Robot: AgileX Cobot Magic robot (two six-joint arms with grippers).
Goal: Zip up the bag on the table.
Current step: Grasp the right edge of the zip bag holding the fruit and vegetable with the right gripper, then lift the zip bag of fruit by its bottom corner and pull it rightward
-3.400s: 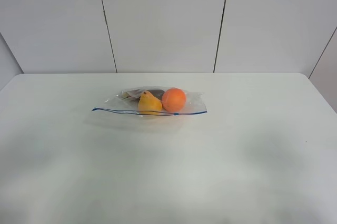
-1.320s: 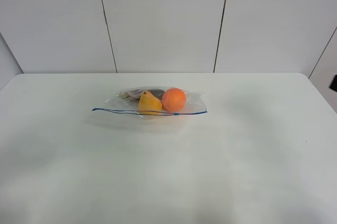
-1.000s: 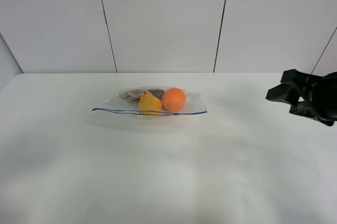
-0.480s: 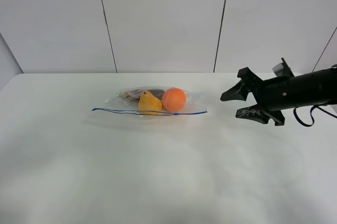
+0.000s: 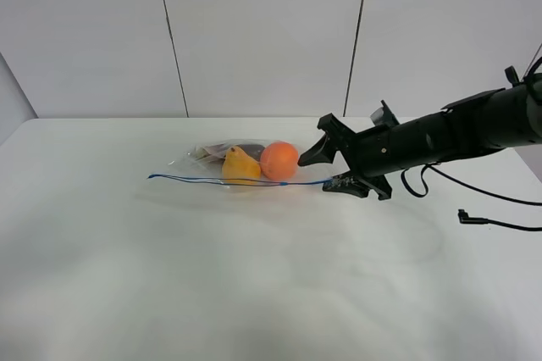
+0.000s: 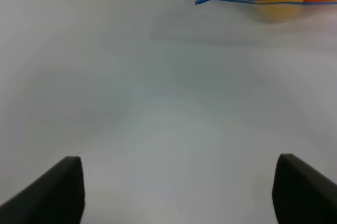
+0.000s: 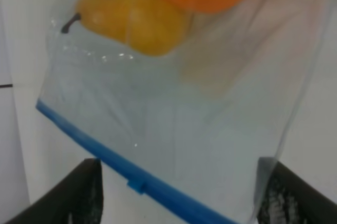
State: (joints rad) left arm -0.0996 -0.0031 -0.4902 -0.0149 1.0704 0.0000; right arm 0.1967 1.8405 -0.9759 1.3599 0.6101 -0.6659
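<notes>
Approach step: black right gripper (image 5: pixel 315 173), jaws spread, straddles the right end of the clear crinkly plastic zip bag (image 5: pixel 246 162) lying mid-way on the white smooth-topped table (image 5: pixel 254 285); next, probably pinching its thin blue zipper strip (image 7: pixel 105 160).

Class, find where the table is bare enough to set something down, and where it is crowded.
Free: the near half of the table, in front of the bag, and its left end. Crowded: the bag's right end, where the open right gripper straddles it.
</notes>
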